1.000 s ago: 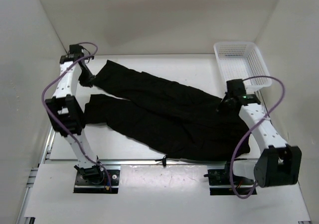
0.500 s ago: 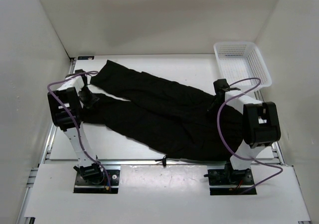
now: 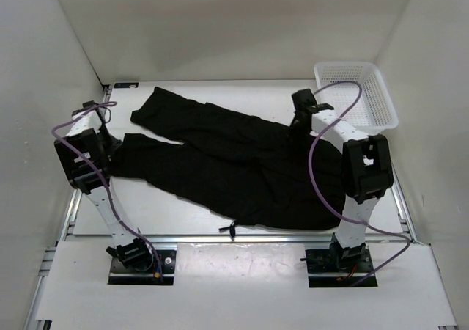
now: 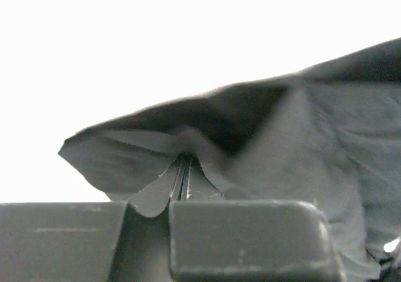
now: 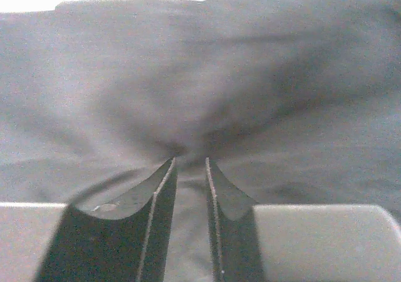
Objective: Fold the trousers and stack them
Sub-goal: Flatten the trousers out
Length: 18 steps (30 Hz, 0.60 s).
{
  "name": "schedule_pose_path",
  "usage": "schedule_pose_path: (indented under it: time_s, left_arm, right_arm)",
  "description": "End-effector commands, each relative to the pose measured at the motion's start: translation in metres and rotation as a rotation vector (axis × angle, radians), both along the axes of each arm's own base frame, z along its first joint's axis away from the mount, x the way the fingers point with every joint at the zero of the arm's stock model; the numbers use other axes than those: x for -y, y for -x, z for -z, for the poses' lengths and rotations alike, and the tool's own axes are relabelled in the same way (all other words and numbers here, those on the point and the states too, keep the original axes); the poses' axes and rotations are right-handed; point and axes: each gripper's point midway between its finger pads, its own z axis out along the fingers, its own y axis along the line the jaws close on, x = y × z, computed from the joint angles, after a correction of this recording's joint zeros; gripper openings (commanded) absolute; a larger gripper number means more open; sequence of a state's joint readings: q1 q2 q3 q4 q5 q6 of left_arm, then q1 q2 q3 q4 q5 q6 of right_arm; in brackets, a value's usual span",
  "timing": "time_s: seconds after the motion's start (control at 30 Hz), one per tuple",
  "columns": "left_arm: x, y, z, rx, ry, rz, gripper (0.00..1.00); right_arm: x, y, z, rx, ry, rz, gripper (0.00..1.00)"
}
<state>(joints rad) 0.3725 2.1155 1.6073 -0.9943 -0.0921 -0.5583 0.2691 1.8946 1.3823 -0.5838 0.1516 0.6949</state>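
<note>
The black trousers (image 3: 234, 161) lie spread across the white table, waist at the right, two legs reaching left. My left gripper (image 3: 110, 147) is at the left edge, shut on the cuff of the near leg. In the left wrist view its fingertips (image 4: 182, 169) pinch a fold of the cloth (image 4: 301, 138). My right gripper (image 3: 297, 123) rests on the far side of the waist. Its jaws (image 5: 190, 163) stand a narrow gap apart, with puckered cloth (image 5: 200, 75) at the tips and bare cloth showing in the gap.
A white mesh basket (image 3: 353, 66) stands at the back right corner, just right of the right wrist. White walls close in the table on the left, back and right. A small black cord (image 3: 231, 229) hangs off the trousers at the table's near edge.
The left gripper drew the near cuff leftward and the trousers slid left. The right arm swung from the right edge to the far waist, and its jaws parted.
</note>
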Motion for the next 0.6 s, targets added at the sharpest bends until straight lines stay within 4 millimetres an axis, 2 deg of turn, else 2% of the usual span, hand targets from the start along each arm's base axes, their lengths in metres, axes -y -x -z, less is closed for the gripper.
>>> schedule_pose_path:
  time_s: [0.0, 0.03, 0.07, 0.1, 0.13, 0.17, 0.2, 0.27, 0.3, 0.33, 0.37, 0.4, 0.43, 0.47, 0.5, 0.53, 0.57]
  left_arm:
    - [-0.038, 0.004, -0.056, 0.087, -0.133, -0.067, 0.12]
    - [-0.039, 0.003, -0.073, 0.129, -0.151, -0.069, 0.16]
    - [-0.039, 0.008, -0.08, 0.136, -0.147, -0.068, 0.23]
    - [-0.039, 0.008, -0.089, 0.156, -0.157, -0.06, 0.27]
    - [-0.037, 0.007, -0.098, 0.185, -0.151, -0.056, 0.3]
    - [-0.033, 0.008, -0.113, 0.227, -0.154, -0.054, 0.34]
    - [-0.027, 0.011, -0.117, 0.243, -0.136, -0.038, 0.44]
    - [-0.018, 0.019, -0.128, 0.269, -0.115, -0.03, 0.43]
    - [-0.01, 0.021, -0.126, 0.274, -0.084, -0.021, 0.4]
    - [-0.001, 0.031, -0.114, 0.247, -0.043, -0.025, 0.38]
    - [0.005, 0.036, -0.109, 0.237, -0.017, -0.021, 0.38]
    - [0.013, 0.037, -0.102, 0.234, 0.022, -0.015, 0.38]
    - [0.02, 0.048, -0.085, 0.195, 0.053, -0.015, 0.4]
    - [0.022, 0.052, -0.078, 0.182, 0.059, -0.016, 0.42]
    - [0.024, 0.054, -0.067, 0.16, 0.072, -0.034, 0.44]
    - [0.03, 0.06, -0.057, 0.131, 0.106, -0.034, 0.46]
    - [0.032, 0.06, -0.051, 0.129, 0.117, -0.033, 0.47]
  right_arm:
    - [-0.032, -0.012, -0.034, 0.082, 0.034, -0.11, 0.31]
    - [-0.031, -0.01, -0.05, 0.113, 0.061, -0.115, 0.36]
    - [-0.032, -0.008, -0.059, 0.131, 0.065, -0.108, 0.39]
    - [-0.032, -0.003, -0.064, 0.143, 0.077, -0.109, 0.43]
    - [-0.027, 0.004, -0.085, 0.186, 0.059, -0.072, 0.55]
    - [-0.025, 0.011, -0.093, 0.201, 0.045, -0.057, 0.6]
    - [-0.012, 0.027, -0.104, 0.226, 0.039, -0.027, 0.64]
    - [0.001, 0.046, -0.11, 0.239, 0.006, 0.02, 0.68]
    - [0.018, 0.068, -0.11, 0.249, 0.005, 0.045, 0.68]
    - [0.022, 0.08, -0.109, 0.249, -0.012, 0.057, 0.65]
    - [0.029, 0.092, -0.106, 0.247, -0.01, 0.066, 0.57]
    - [0.036, 0.114, -0.102, 0.247, -0.01, 0.066, 0.54]
    - [0.042, 0.124, -0.1, 0.242, -0.012, 0.083, 0.51]
    - [0.045, 0.14, -0.094, 0.206, -0.016, 0.085, 0.5]
    - [0.048, 0.151, -0.1, 0.231, -0.025, 0.086, 0.5]
    - [0.049, 0.164, -0.091, 0.205, -0.035, 0.09, 0.5]
    - [0.05, 0.171, -0.091, 0.201, -0.042, 0.103, 0.51]
